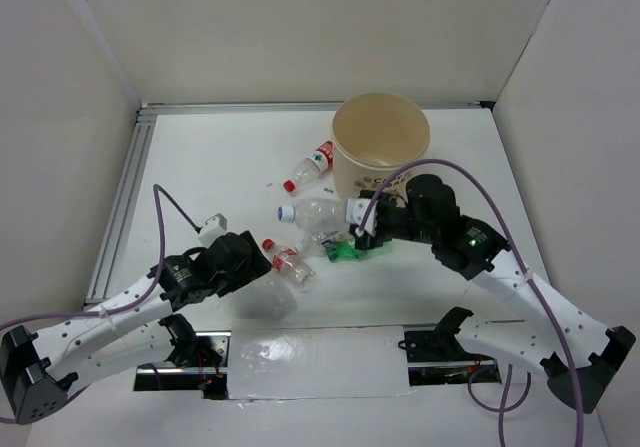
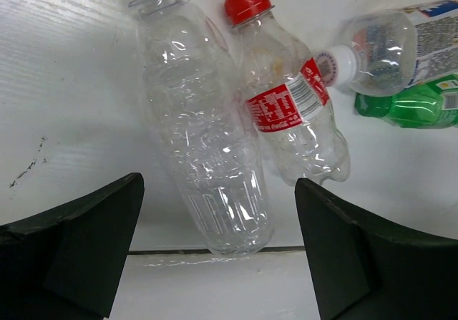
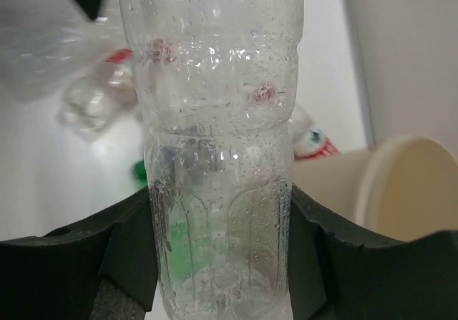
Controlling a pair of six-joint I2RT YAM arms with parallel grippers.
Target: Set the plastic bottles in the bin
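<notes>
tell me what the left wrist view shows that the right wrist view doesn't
Only left wrist: the open left gripper framing a big clear bottle that lies beside a red-capped bottle, with a white-capped bottle further on.
Only right wrist: the right gripper closed on an unlabelled bottle, and the bin beyond it.
Both: the green bottle, just a green patch in the right wrist view, and the white table. Blurred bottles in the right wrist view may repeat others; I cannot tell.
</notes>
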